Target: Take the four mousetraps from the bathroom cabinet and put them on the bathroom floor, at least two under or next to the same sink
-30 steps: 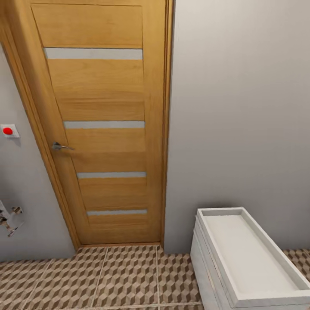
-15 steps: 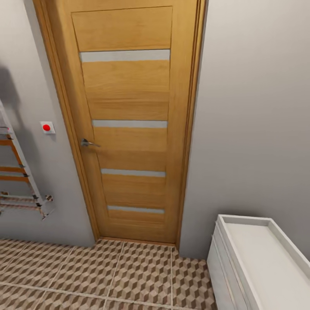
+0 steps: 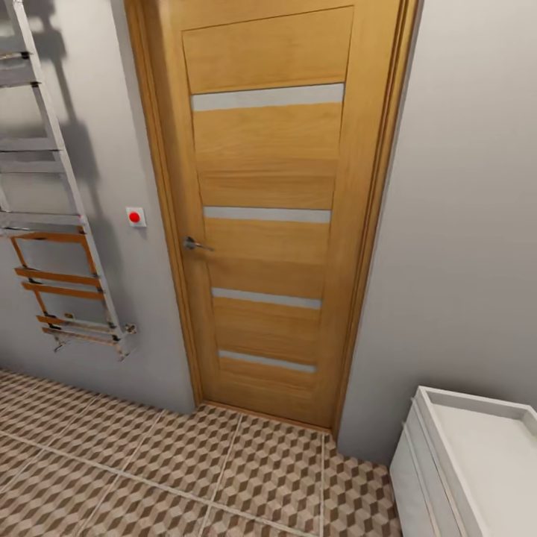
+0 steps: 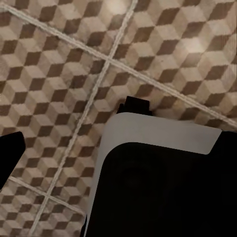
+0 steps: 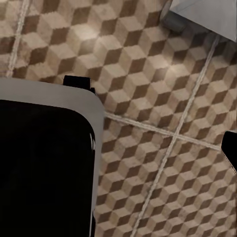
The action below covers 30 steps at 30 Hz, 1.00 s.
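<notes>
Nearest the robot, both wrist cameras look down on the bathroom floor (image 4: 163,54), its square tiles printed with brown, beige and white cubes and split by pale grout lines. In the left wrist view the left pincer (image 4: 74,128) appears as two dark fingertips set wide apart with bare tile between them, so it is released and grasps nothing. In the right wrist view the right pincer (image 5: 158,116) likewise shows two dark tips spread far apart over the tiles, released too. From the head camera, the same tiling runs to the wall, and a white cabinet (image 3: 447,418), a drawer unit with a shallow tray-like top, stands at the lower right against a grey wall (image 3: 462,224). Beyond, a shut orange-brown door (image 3: 268,246) with a metal handle (image 3: 195,244) faces the camera; left of it are a red button (image 3: 135,217) and a towel rail (image 3: 56,224).
</notes>
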### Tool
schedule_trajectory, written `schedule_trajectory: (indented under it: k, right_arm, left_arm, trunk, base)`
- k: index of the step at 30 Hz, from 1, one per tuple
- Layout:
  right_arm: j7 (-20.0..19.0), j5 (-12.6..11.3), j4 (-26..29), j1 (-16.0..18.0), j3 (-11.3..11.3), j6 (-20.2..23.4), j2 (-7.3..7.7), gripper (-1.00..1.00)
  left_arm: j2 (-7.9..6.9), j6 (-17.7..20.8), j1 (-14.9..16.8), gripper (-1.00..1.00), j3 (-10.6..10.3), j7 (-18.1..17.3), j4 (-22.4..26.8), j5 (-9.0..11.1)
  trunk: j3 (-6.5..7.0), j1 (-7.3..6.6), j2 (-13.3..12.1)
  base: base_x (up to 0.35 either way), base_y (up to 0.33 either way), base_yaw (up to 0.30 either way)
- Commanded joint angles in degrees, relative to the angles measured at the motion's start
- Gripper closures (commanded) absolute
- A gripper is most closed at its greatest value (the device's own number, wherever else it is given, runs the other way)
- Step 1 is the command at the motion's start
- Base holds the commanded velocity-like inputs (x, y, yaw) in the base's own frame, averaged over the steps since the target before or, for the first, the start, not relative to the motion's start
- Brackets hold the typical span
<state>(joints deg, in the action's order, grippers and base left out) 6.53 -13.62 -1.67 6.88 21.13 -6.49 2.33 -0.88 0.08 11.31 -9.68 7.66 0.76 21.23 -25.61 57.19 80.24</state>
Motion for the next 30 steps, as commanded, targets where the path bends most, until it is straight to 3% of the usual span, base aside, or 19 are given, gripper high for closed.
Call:
schedule_trajectory:
  k: [1, 20, 30]
  right_arm:
    - [0.0, -0.56, -0.18, 0.06, 0.49, -0.36, -0.01, -1.0]
    - [-0.02, -0.41, -0.15, 0.06, 0.57, -0.47, 0.08, -1.0]
    - [0.3, -0.31, -0.1, 0.06, 0.62, -0.6, 0.08, -1.0]
  left_arm:
    - [0.0, 0.01, 0.02, -1.0, -0.47, 0.16, 0.03, 0.48]
    - [0.04, 0.01, 0.02, -1.0, -0.29, 0.16, 0.03, 0.74]
    - [0.17, 0.01, 0.02, -1.0, 0.05, 0.16, 0.03, 0.97]
  trunk:
    - [-0.06, 0.0, 0.03]
    - [-0.06, 0.0, 0.03]
    - [-0.06, 0.0, 0.03]
  base:
    - [0.0, 0.0, 0.3]
    - [0.0, 0.0, 0.291]
    - [0.0, 0.0, 0.084]
